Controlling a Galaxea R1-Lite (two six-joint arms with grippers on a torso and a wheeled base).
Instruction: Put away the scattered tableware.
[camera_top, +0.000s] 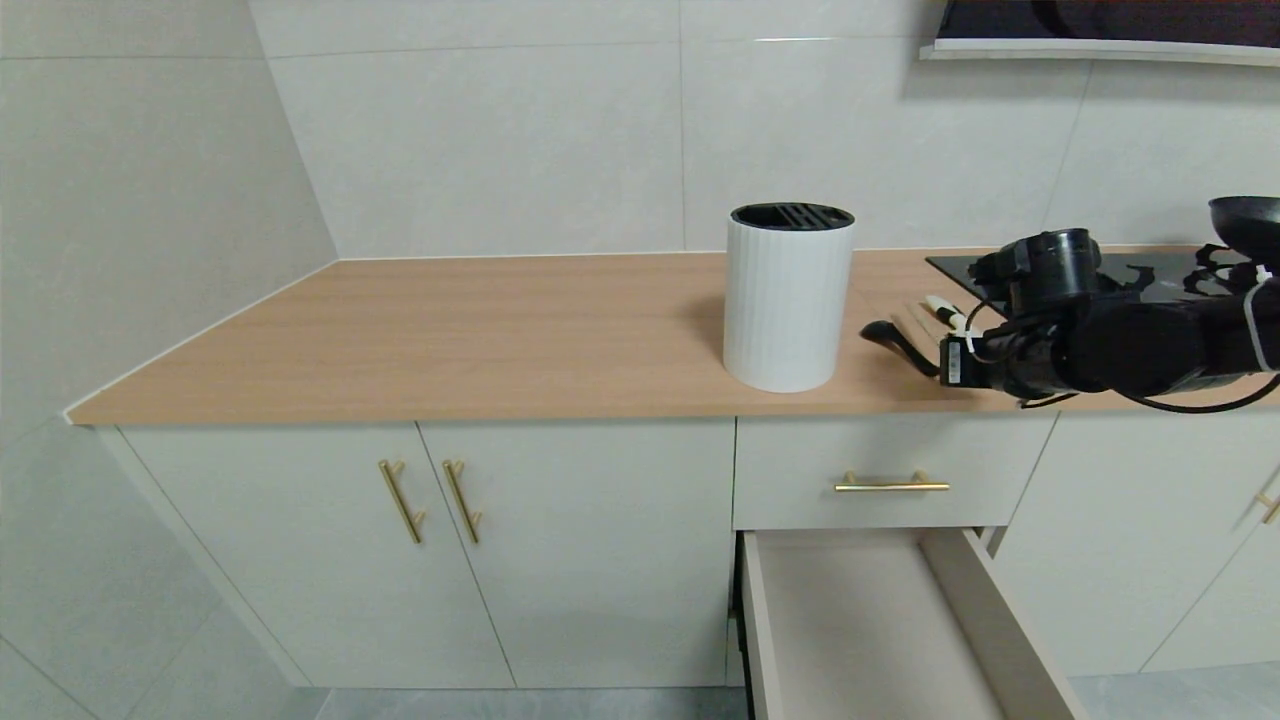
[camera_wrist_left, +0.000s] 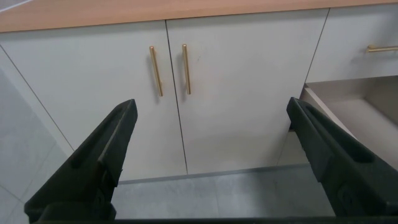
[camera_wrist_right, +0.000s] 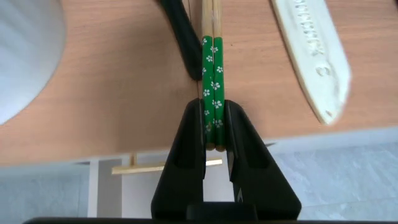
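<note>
My right gripper (camera_wrist_right: 214, 134) is shut on the green flowered ends of a pair of wooden chopsticks (camera_wrist_right: 212, 74) at the counter's front edge. The sticks run out over the wooden counter (camera_top: 500, 340). Whether they rest on it I cannot tell. A black spoon (camera_wrist_right: 180, 37) lies touching them on one side, and a white knife (camera_wrist_right: 311, 56) lies apart on the other. In the head view the spoon (camera_top: 895, 340) and knife (camera_top: 945, 312) sit just right of a white ribbed utensil holder (camera_top: 787, 297). My left gripper (camera_wrist_left: 211, 109) hangs open and low, facing the cabinet doors (camera_wrist_left: 174, 93).
Below the counter a drawer (camera_top: 755, 620) is pulled out, with a closed drawer (camera_top: 890, 486) above it. A black cooktop (camera_top: 1150, 275) with a dark pan (camera_top: 1245, 220) lies at the counter's right end. The counter left of the holder is bare wood.
</note>
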